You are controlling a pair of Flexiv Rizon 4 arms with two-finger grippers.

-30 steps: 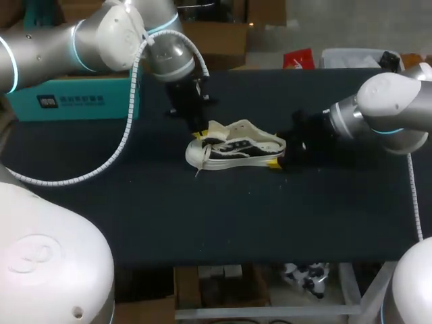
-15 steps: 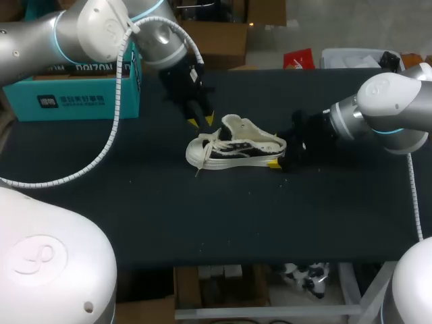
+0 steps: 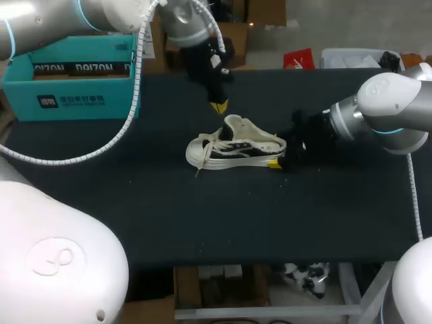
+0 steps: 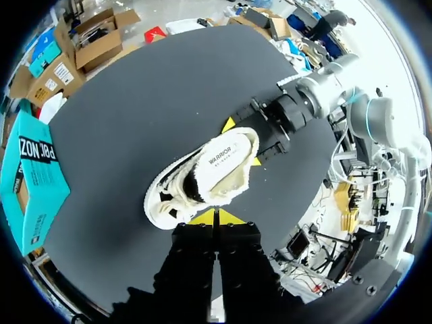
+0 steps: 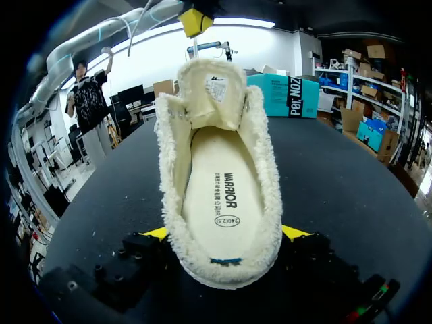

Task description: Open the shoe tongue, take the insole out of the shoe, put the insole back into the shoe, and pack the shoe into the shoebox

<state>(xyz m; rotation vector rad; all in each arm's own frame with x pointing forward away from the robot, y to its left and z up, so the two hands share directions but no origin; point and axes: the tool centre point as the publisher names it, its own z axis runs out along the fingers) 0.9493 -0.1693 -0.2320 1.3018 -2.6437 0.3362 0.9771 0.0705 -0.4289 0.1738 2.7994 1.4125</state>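
A cream fleece-lined shoe [image 3: 233, 150] with black sides lies mid-table, toe to the left. Its tongue [image 5: 209, 84] stands upright and the insole [image 5: 223, 196] lies flat inside, printed side up. My right gripper [image 3: 278, 157] holds the heel, one yellow-tipped finger [image 5: 293, 231] against each side. My left gripper [image 3: 218, 106] hangs shut and empty above and behind the tongue, its tips pressed together [image 4: 216, 217] over the shoe [image 4: 206, 175]. The teal shoebox [image 3: 74, 74] sits at the back left.
The shoe's loose white laces [image 3: 200, 158] trail off the toe onto the black table top [image 3: 202, 216]. A red and white packet [image 3: 299, 59] lies at the table's back edge, behind my right arm.
My left gripper opened, left the tongue and closed again, rising and moving back and right. The tongue now stands up. The shoe and right arm have not moved.
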